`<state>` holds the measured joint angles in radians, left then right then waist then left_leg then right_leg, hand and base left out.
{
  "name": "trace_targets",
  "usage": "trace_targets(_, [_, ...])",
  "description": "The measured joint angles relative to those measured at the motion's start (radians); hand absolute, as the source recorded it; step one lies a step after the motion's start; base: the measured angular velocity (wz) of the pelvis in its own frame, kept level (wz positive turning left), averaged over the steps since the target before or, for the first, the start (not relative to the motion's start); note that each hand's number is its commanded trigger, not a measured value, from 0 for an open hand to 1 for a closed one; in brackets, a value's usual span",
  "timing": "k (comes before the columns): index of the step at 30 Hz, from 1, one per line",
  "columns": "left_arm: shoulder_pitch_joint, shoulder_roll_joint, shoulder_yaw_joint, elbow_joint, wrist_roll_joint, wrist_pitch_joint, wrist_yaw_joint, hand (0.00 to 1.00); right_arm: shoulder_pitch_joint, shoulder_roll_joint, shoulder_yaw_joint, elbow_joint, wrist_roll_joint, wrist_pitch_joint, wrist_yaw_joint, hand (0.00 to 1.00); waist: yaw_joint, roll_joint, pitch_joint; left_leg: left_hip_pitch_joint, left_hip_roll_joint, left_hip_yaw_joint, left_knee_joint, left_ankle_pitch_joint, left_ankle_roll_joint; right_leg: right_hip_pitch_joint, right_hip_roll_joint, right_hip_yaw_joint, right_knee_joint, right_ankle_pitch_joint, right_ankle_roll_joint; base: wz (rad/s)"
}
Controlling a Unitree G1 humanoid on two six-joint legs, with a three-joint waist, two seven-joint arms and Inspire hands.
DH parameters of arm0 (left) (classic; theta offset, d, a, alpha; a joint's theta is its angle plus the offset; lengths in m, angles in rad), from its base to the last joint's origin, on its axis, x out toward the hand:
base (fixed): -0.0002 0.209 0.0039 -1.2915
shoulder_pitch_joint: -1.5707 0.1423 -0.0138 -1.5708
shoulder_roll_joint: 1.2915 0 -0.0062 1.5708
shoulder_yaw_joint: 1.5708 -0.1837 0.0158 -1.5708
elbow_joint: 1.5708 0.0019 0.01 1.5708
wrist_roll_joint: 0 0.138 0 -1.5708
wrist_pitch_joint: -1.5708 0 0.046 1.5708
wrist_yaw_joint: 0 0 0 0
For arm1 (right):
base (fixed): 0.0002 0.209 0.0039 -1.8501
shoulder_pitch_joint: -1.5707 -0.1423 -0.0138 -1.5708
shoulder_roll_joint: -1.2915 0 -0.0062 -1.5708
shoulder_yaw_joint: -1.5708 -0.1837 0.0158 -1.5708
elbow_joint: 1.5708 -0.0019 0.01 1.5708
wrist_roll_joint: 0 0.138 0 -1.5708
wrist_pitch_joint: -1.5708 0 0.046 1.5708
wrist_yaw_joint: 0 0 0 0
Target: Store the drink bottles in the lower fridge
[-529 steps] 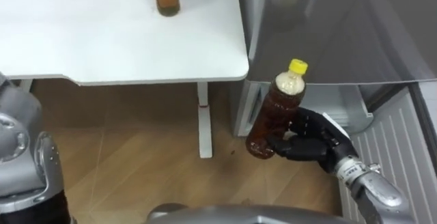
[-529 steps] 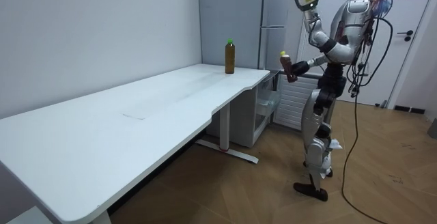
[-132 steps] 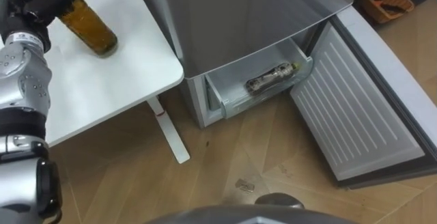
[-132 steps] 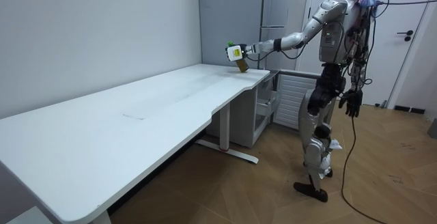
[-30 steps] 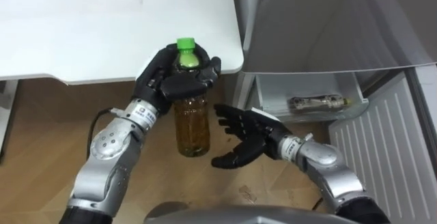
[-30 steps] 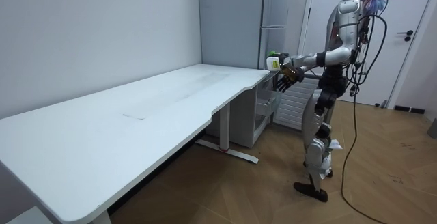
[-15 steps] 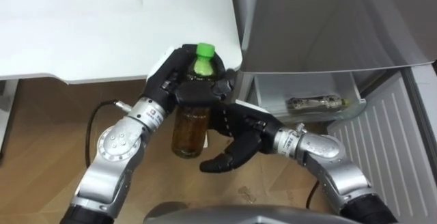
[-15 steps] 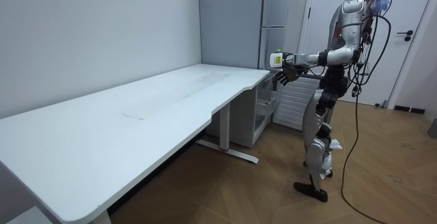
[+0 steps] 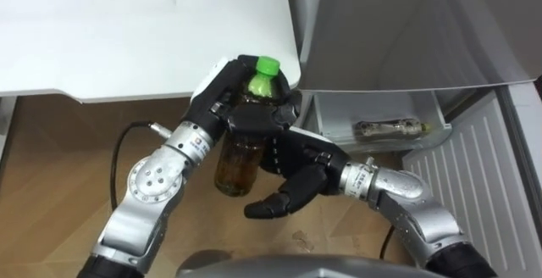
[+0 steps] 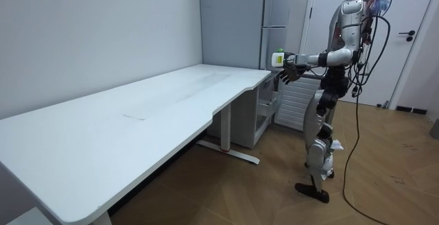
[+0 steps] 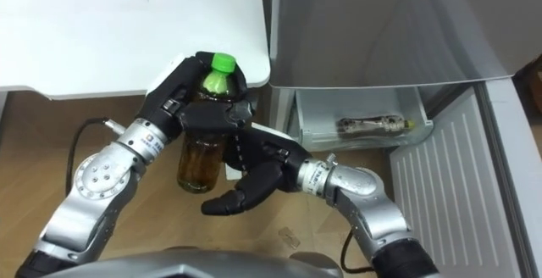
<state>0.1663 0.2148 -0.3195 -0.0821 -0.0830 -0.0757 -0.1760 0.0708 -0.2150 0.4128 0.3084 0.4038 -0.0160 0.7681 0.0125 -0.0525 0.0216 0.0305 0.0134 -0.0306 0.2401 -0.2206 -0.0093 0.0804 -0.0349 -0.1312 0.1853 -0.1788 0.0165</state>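
1st bottle (image 9: 389,128) is laid in the fridge drawer (image 9: 334,113); 2nd bottle (image 9: 237,164), left of it, is gripped by left hand (image 9: 218,96), right hand (image 9: 292,172) spread open alongside, not yet stowed.

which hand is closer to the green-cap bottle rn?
Left. The left hand is curled round the neck of the green-cap bottle; the right hand is open beside its lower body, contact unclear.

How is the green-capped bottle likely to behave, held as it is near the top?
The green-capped bottle looks mostly full, so probably heavy; gripped at the neck by the left hand, its body may swing. Smooth and round, it would likely roll if laid down.
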Motion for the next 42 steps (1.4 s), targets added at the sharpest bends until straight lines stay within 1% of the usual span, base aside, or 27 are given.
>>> trace_targets(6, [-0.009,0.000,-0.007,0.000,0.006,0.000,0.003,1.00,0.000,0.000,0.029,0.037,0.133,0.007,-0.001,0.00,-0.001,-0.002,0.0015,-0.001,0.000,-0.001,0.002,0.000,0.000,0.002,0.001,-0.002,0.001,0.000,0.000,0.00])
trace_targets(7, [-0.010,-0.001,-0.008,0.000,0.006,0.000,0.005,1.00,0.000,0.000,0.034,0.042,0.159,0.008,-0.001,0.37,-0.002,-0.002,0.0015,-0.001,0.000,-0.001,0.002,0.000,0.000,0.002,0.001,-0.003,0.001,0.000,0.000,0.00])
trace_targets(8, [-0.014,-0.001,-0.009,0.000,0.006,-0.001,0.005,1.00,0.001,0.000,0.037,0.044,0.183,0.011,-0.002,0.57,0.001,-0.001,0.0017,-0.001,0.000,-0.001,0.002,0.000,0.000,0.002,0.001,-0.004,0.001,0.000,0.000,0.00])
trace_targets(9, [-0.018,-0.001,-0.010,0.000,0.006,-0.002,0.005,1.00,0.001,0.000,0.038,0.045,0.194,0.011,-0.002,1.00,0.006,-0.001,0.0019,-0.001,0.000,0.000,0.003,0.000,0.000,0.002,0.001,-0.004,0.001,0.000,-0.001,0.00])
trace_targets(12, [-0.040,-0.002,-0.022,0.000,0.006,-0.004,0.005,1.00,0.009,0.000,0.037,0.048,0.259,0.011,-0.003,1.00,0.020,0.003,0.0014,-0.001,0.001,0.000,0.004,0.000,0.000,0.001,0.001,-0.004,0.001,0.001,-0.001,0.00])
trace_targets(13, [-0.043,-0.003,-0.026,0.000,0.006,-0.010,0.005,1.00,0.009,0.000,0.037,0.051,0.275,0.011,-0.005,1.00,0.022,0.006,0.0007,-0.001,0.001,0.000,0.004,0.000,0.000,0.001,0.001,-0.004,0.001,0.001,-0.001,0.00])
trace_targets(16, [-0.047,-0.004,-0.044,0.000,0.006,-0.015,0.005,1.00,0.009,0.002,0.037,0.069,0.292,-0.001,-0.027,1.00,0.024,0.011,-0.0020,-0.001,0.001,0.000,0.005,0.000,0.000,0.001,0.001,-0.004,0.001,0.001,-0.001,0.00])
trace_targets(19, [-0.050,-0.009,-0.081,-0.001,0.006,-0.017,0.002,1.00,0.009,0.002,0.038,0.078,0.292,-0.006,-0.051,1.00,0.028,0.012,-0.0021,0.000,0.001,0.000,0.005,0.000,0.000,0.001,0.002,-0.004,0.001,0.001,-0.001,0.00])
trace_targets(23, [-0.059,-0.025,-0.082,-0.001,-0.002,-0.017,0.000,1.00,0.009,0.008,0.047,0.081,0.292,-0.039,-0.061,1.00,0.023,0.015,-0.0014,0.000,0.001,0.000,0.002,0.000,0.000,0.000,0.002,-0.004,0.001,0.001,-0.001,0.00])
trace_targets(25, [-0.061,-0.033,-0.095,-0.002,-0.001,-0.018,-0.001,1.00,0.008,0.017,0.049,0.081,0.298,-0.040,-0.062,1.00,0.024,0.015,-0.0015,-0.001,0.001,0.000,0.002,0.000,0.000,0.000,0.002,-0.005,0.001,0.001,-0.001,0.00])
trace_targets(29, [-0.062,-0.036,-0.103,-0.002,0.006,-0.018,-0.003,1.00,0.008,0.025,0.059,0.084,0.305,-0.042,-0.062,1.00,0.023,0.016,-0.0012,-0.002,0.002,0.000,0.002,0.000,0.000,-0.004,0.002,-0.005,0.001,0.001,-0.001,0.00])
trace_targets(31, [-0.062,-0.044,-0.098,-0.002,0.006,-0.018,-0.001,1.00,0.008,0.026,0.065,0.084,0.304,-0.059,-0.067,1.00,0.023,0.015,-0.0014,-0.003,0.002,0.000,0.002,0.000,0.000,-0.009,0.002,-0.005,0.002,0.001,-0.001,0.00])
trace_targets(34, [-0.062,-0.046,-0.097,-0.002,0.005,-0.018,-0.001,1.00,0.008,0.029,0.065,0.084,0.305,-0.060,-0.069,1.00,0.024,0.015,-0.0013,-0.004,0.002,0.001,-0.001,0.000,0.000,-0.009,0.002,-0.005,0.002,0.001,-0.001,0.00])
trace_targets(35, [-0.062,-0.047,-0.097,-0.002,0.004,-0.018,-0.001,0.85,0.008,0.029,0.065,0.084,0.307,-0.060,-0.069,1.00,0.024,0.015,-0.0013,-0.004,0.002,0.001,-0.001,0.000,0.000,-0.009,0.002,-0.005,0.002,0.001,-0.001,0.00])
trace_targets(37, [-0.062,-0.047,-0.096,-0.002,-0.003,-0.018,0.000,0.02,0.009,0.031,0.065,0.084,0.308,-0.060,-0.070,1.00,0.023,0.015,-0.0012,-0.004,0.002,0.001,-0.001,0.000,0.000,-0.009,0.002,-0.005,0.002,0.001,-0.001,0.00])
trace_targets(38, [-0.062,-0.049,-0.096,-0.002,-0.005,-0.018,0.003,0.00,0.009,0.031,0.065,0.084,0.311,-0.060,-0.070,1.00,0.023,0.015,-0.0010,-0.005,0.002,0.002,-0.002,0.000,0.000,-0.010,0.002,-0.005,0.002,0.001,-0.001,0.00])
trace_targets(42, [-0.062,-0.048,-0.097,-0.002,-0.004,-0.018,0.009,0.00,0.009,0.030,0.065,0.085,0.312,-0.060,-0.070,1.00,0.020,0.013,0.0003,-0.012,0.002,0.002,0.000,0.000,0.000,-0.014,0.002,-0.006,0.001,0.001,-0.001,0.00])
